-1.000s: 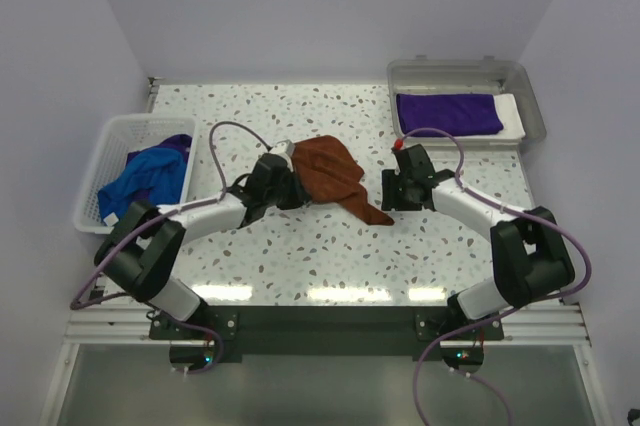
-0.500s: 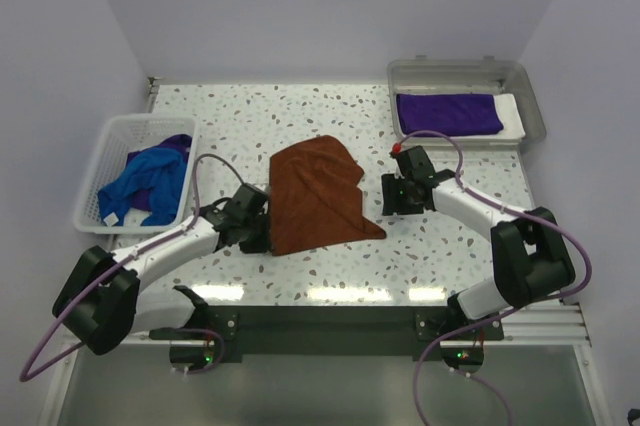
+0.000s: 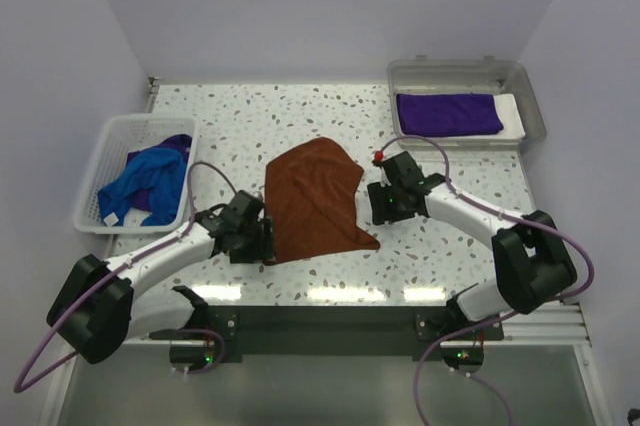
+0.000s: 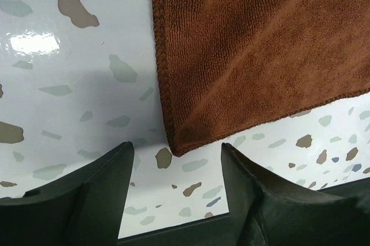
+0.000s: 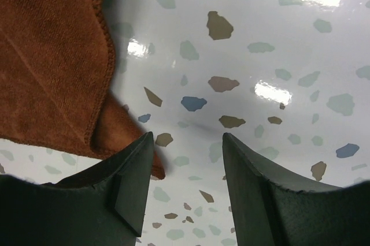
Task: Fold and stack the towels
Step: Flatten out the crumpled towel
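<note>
the white speckled table (image 3: 300, 111) carried three things. a brown towel (image 3: 315, 201) lay spread near the middle, a second layer of it showing under its right edge. a white basket (image 3: 140, 120) stood at the left edge, and a clear plastic bin (image 3: 535, 111) sat in the far right corner.

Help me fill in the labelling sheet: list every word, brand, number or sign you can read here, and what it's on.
None: no words, numbers, logos or signs show on the brown towel, the purple towel, the white basket, the clear bin or the table in any view.
</note>
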